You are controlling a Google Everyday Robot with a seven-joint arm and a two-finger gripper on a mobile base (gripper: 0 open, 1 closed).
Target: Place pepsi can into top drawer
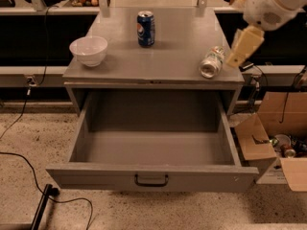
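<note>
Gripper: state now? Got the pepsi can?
Gripper: open or shut cannot be told; up at the right, beside the tipped bottle. Pepsi can stands on the cabinet top, not held.

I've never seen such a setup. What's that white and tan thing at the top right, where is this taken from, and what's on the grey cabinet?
That is a robot arm. Its tan end is the gripper, the part that grasps. It hovers by the cabinet's right edge, and nothing is seen in it. The one camera looks down at the cabinet's front. On the cabinet top a pepsi can stands upright at the back, a white bowl sits on the left, and a silvery can lies on its side near the gripper. Below, the drawer is pulled open.
</note>
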